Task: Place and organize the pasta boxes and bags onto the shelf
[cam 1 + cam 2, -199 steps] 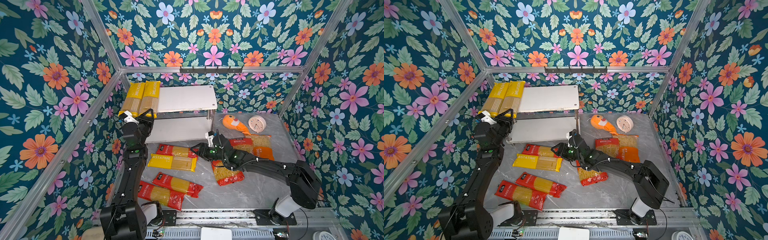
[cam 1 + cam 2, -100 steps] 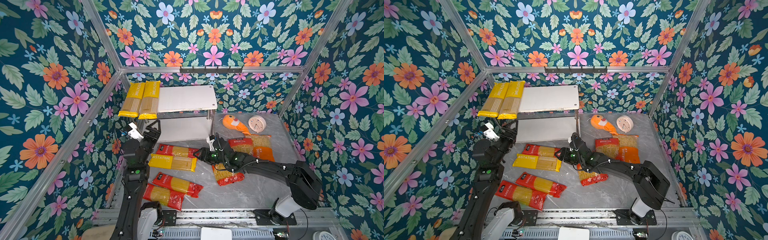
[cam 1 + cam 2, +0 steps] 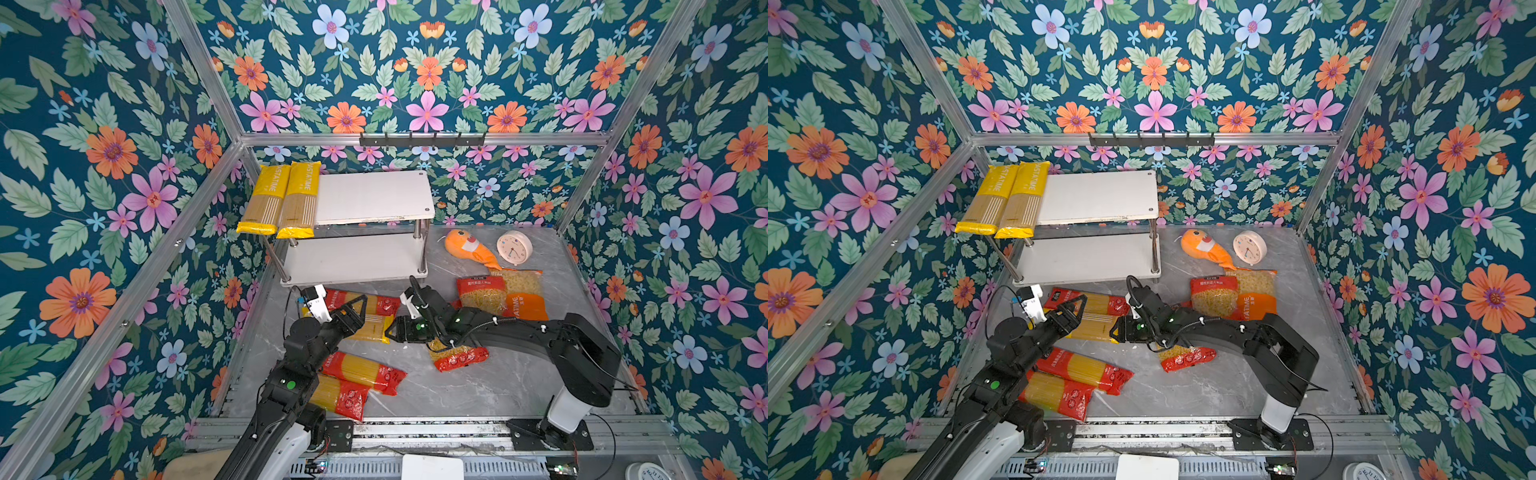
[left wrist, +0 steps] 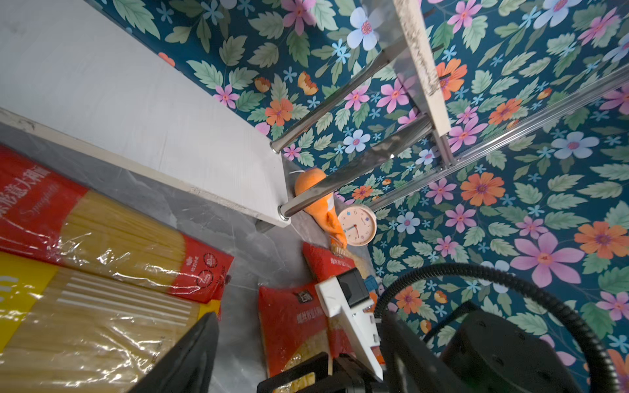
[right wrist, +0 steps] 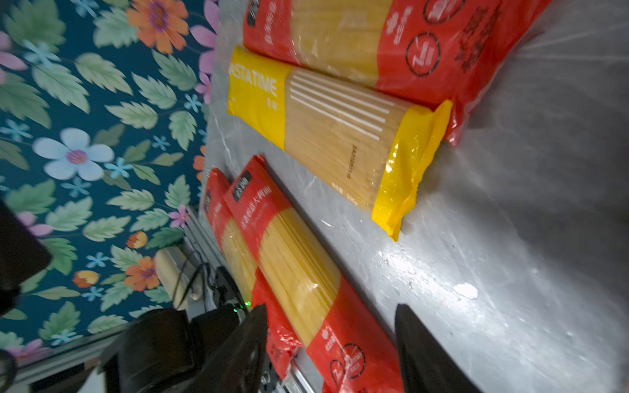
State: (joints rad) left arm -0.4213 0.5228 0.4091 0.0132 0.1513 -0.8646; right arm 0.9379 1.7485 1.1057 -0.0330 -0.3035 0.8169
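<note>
1. Here our left tool [image 3: 354, 306] hangs with its jaws spread and nothing between them, well above the yellow spaghetti pack [image 3: 372, 328] lying on the table [image 3: 457, 386].
2. Our right tool [image 3: 391, 329] sits low at that pack's right end, jaws apart and empty (its wrist view shows both fingers [image 5: 245, 350] clear of everything).
3. A red spaghetti pack [image 3: 376, 302] lies pressed against the yellow one, between it and the shelf [image 3: 374, 197].
4. Nearer the table's front edge we see a second red pack [image 3: 365, 371] partly overlapping a third red pack [image 3: 345, 400]; the left arm passes over both.
5. Under the right arm lies a small red pasta bag [image 3: 459, 357]; further back, a wide red bag [image 3: 480, 293] rests partly on the orange bag [image 3: 525, 297].
6. The shelf stands at the back left, and on the left end of its upper board an outer yellow pack [image 3: 264, 199] and an inner yellow pack [image 3: 300, 199] lie side by side, overhanging the front edge.
7. Right of the shelf sit a plush fish [image 3: 467, 249] and a clock [image 3: 514, 248].
</note>
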